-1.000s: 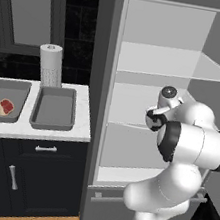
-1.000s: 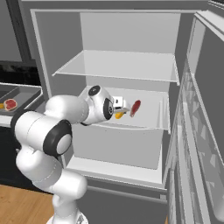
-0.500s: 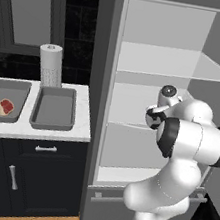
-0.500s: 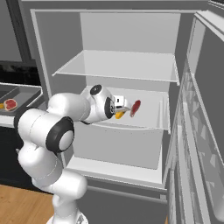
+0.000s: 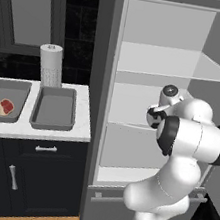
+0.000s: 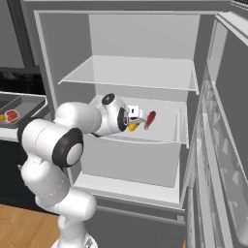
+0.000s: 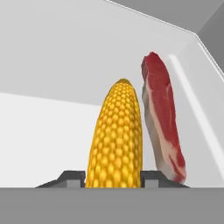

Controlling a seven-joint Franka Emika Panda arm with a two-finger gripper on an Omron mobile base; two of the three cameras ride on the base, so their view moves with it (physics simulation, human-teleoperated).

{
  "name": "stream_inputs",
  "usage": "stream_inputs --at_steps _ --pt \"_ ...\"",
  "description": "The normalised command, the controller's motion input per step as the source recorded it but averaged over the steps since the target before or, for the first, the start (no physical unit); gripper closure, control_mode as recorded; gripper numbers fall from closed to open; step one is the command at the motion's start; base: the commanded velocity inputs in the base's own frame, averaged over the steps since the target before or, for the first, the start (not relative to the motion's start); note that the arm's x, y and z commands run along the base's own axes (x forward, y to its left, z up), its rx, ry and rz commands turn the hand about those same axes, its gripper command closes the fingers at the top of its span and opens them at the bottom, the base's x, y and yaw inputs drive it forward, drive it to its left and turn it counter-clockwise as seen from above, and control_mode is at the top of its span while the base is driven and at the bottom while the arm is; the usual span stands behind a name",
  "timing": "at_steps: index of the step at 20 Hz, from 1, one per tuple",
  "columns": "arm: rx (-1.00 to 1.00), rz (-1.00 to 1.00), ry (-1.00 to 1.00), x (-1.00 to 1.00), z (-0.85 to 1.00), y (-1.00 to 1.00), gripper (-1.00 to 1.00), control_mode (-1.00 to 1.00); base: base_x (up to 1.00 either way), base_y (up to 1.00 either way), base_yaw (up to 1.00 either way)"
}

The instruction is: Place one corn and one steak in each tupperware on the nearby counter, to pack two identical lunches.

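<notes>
The pincer sits at the bottom centre of the hand view, its two dark tips closed against the sides of a corn, a stubby cob of bright yellow-orange kernels. Just right of it, a steak stands on edge, red with a pale rim. In the right base view both lie mid-frame on the fridge shelf.

My fridge shelf is a white middle tier with a corn and a steak on it, side by side; up close the corn lies just left of the steak, which stands on edge. To my left the counter carries two tupperware trays and a paper towel roll behind them.
</notes>
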Motion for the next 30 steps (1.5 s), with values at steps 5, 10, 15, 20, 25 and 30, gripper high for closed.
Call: stream_inputs --at_steps 5,10,15,20,25,30 --pt "0.00 0.00 0.00 0.00 -0.11 -0.04 1.00 -1.00 0.00 0.00 0.00" --pt "-0.02 0.00 -0.04 -0.22 0.01 0.01 1.00 -1.00 0.00 0.00 0.00" --pt "-0.01 0.00 -0.13 -0.38 0.00 0.07 1.00 -1.00 0.00 0.00 0.00" --pt "0.00 0.05 -0.05 -0.44 0.35 0.24 1.00 -1.00 0.00 0.00 0.00" --pt "0.00 0.03 -0.03 -0.67 0.91 0.16 1.00 -1.00 0.00 0.00 0.00" --pt "0.02 0.04 0.00 -0.75 1.00 0.01 1.00 -1.00 0.00 0.00 0.00"
